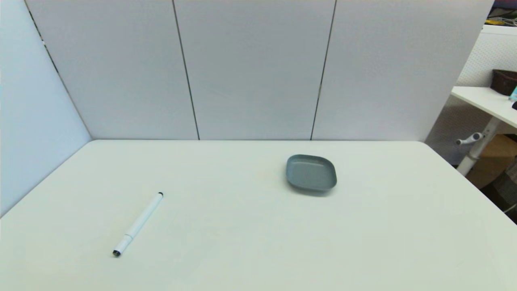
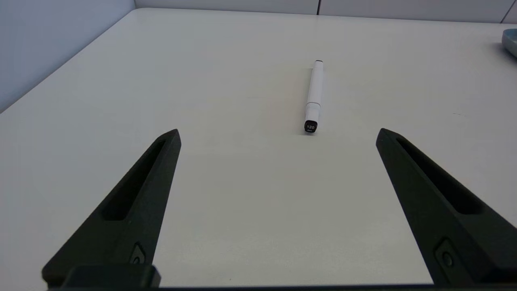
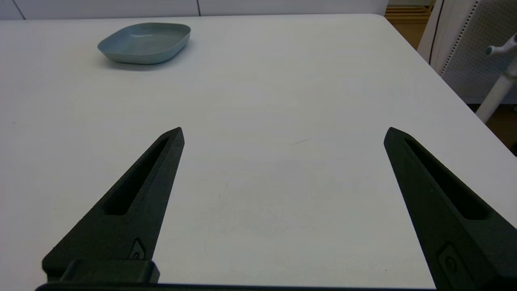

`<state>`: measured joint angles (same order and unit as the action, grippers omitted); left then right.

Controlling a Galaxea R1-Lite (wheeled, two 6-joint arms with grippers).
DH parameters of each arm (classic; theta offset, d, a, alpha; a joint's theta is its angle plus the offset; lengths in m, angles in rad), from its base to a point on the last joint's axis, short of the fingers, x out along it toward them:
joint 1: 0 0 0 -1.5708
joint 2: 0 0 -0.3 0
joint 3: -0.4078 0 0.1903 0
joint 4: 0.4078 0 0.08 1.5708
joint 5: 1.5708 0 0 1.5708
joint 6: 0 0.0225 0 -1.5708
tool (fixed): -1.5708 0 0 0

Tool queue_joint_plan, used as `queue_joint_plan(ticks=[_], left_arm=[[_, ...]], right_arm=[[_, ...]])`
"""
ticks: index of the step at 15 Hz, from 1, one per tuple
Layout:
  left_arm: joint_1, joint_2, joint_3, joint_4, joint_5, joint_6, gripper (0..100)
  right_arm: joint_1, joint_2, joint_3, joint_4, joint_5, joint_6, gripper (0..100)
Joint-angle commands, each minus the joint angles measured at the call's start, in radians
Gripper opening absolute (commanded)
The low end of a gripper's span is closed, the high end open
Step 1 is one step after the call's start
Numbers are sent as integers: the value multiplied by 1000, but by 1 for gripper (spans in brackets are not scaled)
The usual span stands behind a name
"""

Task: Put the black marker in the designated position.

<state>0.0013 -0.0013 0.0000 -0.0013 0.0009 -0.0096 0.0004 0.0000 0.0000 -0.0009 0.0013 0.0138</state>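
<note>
The black marker (image 1: 138,224) lies flat on the white desk (image 1: 250,242), well apart from the grey dish (image 1: 311,173) and on the robot's left of it, nearer the robot than the dish is. It rests at a slant, one black tip pointing roughly toward the dish's side of the desk and the other toward the robot. The dish sits upright and holds nothing, and it is most likely the place meant for the marker. The left hand (image 2: 278,135) hangs low over the desk on the marker's near side, released, its two fingers (image 2: 161,161) spread wide and the marker lying ahead of the gap between them, almost in line with the barrel. That suits an approach, and the fingers would close across the barrel and not along it. The right hand (image 3: 282,133) is likewise released and empty, short of the dish on the robot's side, and looks idle. Nothing of the task is done yet.
</note>
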Motion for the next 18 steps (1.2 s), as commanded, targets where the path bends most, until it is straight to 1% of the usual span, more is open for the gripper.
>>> queue_joint_plan(ticks=[1, 3, 5, 8, 10, 13, 15, 17, 18], left_arm=[[-3, 176, -48, -5, 2, 30, 100], [-69, 408, -256, 0, -2, 68, 100], [-95, 641, -534, 133, -2, 160, 100], [-107, 928, -844, 277, -13, 267, 100], [-152, 1132, -1031, 411, -13, 281, 100], [-173, 1334, -1149, 546, -19, 278, 100], [-178, 1416, -1140, 601, -58, 269, 100], [-178, 1483, -1109, 649, -64, 238, 100], [-179, 1506, -1089, 650, -64, 235, 100]], right_arm=[[0, 0, 0, -1, 0, 2, 100], [1, 2, 0, 1, 0, 0, 100], [1, 0, 0, -1, 0, 2, 100], [1, 2, 0, -1, 0, 0, 100], [0, 2, 0, -1, 0, 0, 100], [1, 2, 0, -1, 0, 0, 100], [1, 0, 0, -1, 0, 0, 100], [1, 0, 0, -1, 0, 2, 100], [1, 2, 0, -1, 0, 2, 100]])
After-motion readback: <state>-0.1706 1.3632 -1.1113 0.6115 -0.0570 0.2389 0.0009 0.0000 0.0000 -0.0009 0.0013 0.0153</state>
